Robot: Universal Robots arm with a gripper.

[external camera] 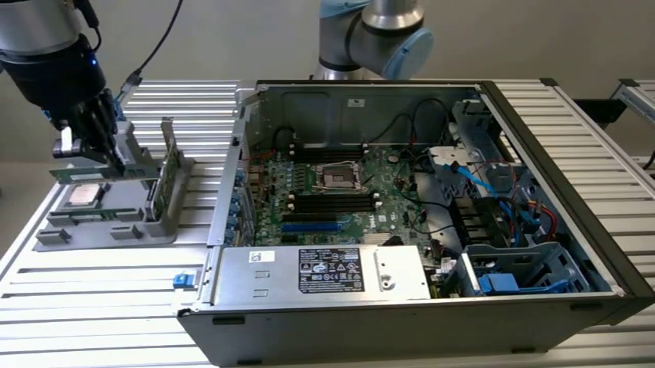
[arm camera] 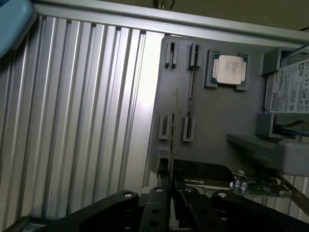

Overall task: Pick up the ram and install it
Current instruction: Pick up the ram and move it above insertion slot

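Tool [external camera: 106, 162] closed on the ram [external camera: 77, 174] along its upper edge, at the gray tray [external camera: 113, 221], well apart from the computer case [external camera: 573, 146]; this grip likely leaves the contact edge free.

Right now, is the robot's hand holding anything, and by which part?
Yes, it seems so: the hand pinches the ram, a thin green stick, by its upper long edge, near its middle.
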